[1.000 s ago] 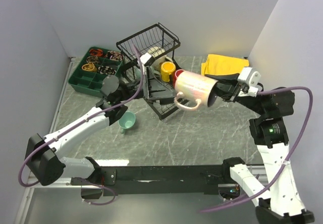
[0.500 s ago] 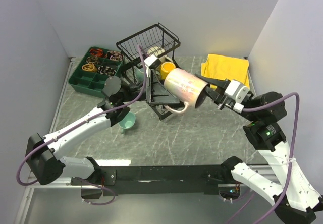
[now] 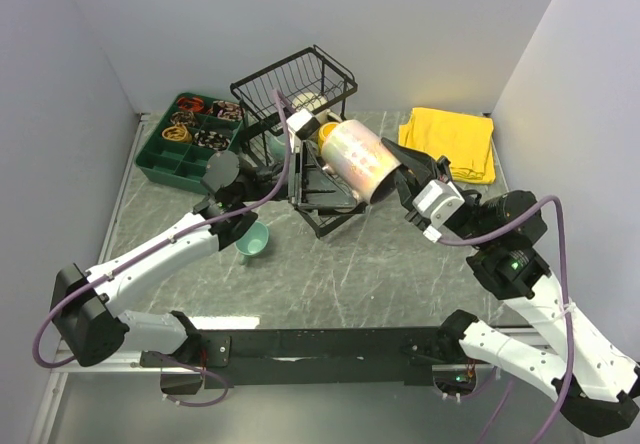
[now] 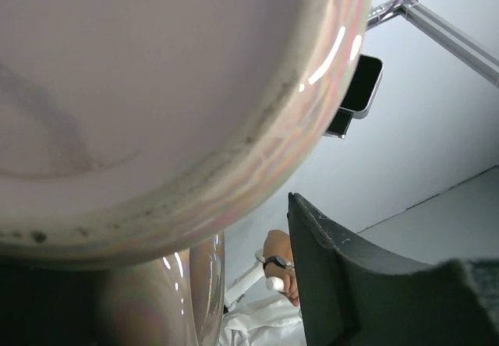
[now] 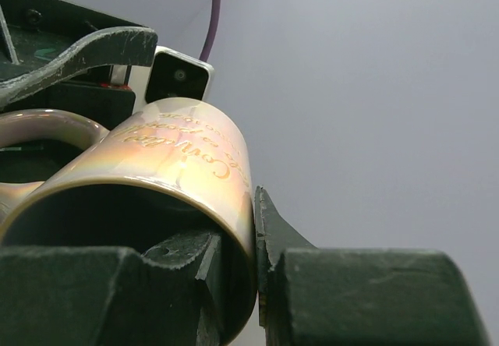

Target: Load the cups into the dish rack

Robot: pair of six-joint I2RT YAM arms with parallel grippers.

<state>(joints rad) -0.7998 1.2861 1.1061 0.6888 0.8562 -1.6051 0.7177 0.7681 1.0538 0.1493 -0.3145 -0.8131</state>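
- Here, leftmost, the small teal mug (image 3: 252, 240) sat on the table (image 3: 380, 264), close under the left forearm and not yet racked.
- The left gripper (image 3: 310, 144) was around the handle of the pale pink mug (image 3: 358, 161). Its wrist view showed one finger beside that handle and hid the other, so whether the jaws gripped or only flanked it could not be told.
- The pink mug hung on its side in the air over the flat end of the dish rack (image 3: 275, 68), mouth toward the right arm. The yellow mug (image 3: 330, 134) stood in the rack just behind it.
- The right gripper (image 5: 251, 245) was clamped on the pink mug's rim, one finger inside and one outside.
- Judgement: this looked like a two-arm placement. The right should keep its pinch until the mug bore on the wires or the left held it surely. The handle wanted steering clear of the yellow mug, and the glaze probably slips.
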